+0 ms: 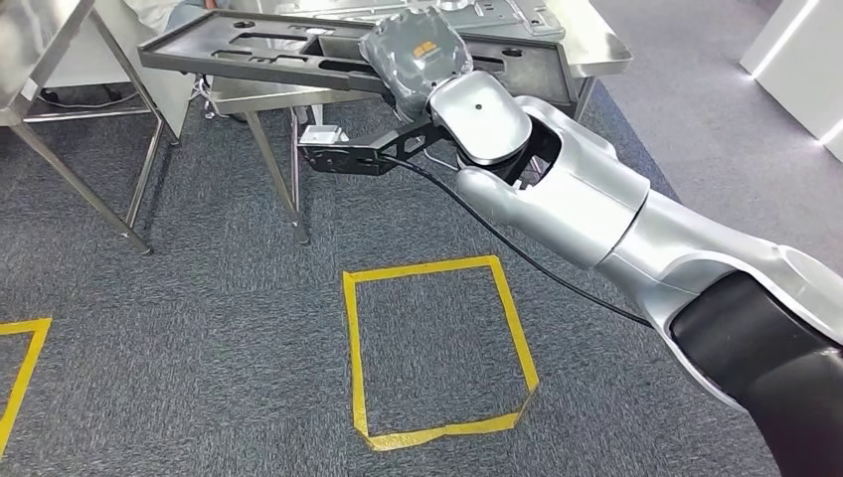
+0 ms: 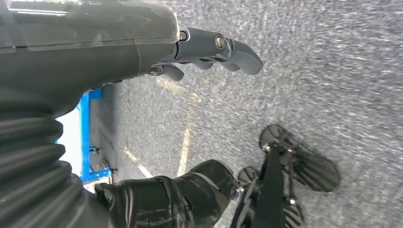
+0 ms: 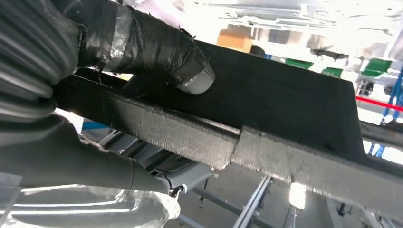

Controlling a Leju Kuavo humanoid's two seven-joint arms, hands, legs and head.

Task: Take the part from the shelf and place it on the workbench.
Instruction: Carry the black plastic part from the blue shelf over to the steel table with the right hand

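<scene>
The long, flat, dark grey metal part (image 1: 268, 55) with rectangular cut-outs stretches across the upper middle of the head view, roughly level and lifted off the floor. The right hand (image 1: 416, 55) grips its right-hand portion.

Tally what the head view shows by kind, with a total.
Dark flat part, held by the right hand: 1
Metal workbenches: 2
Yellow tape squares on the carpet: 2
Total: 5

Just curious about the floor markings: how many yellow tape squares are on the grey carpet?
2: one full yellow tape square at the centre, one partly cut off at the left edge. More may lie outside the picture.
</scene>
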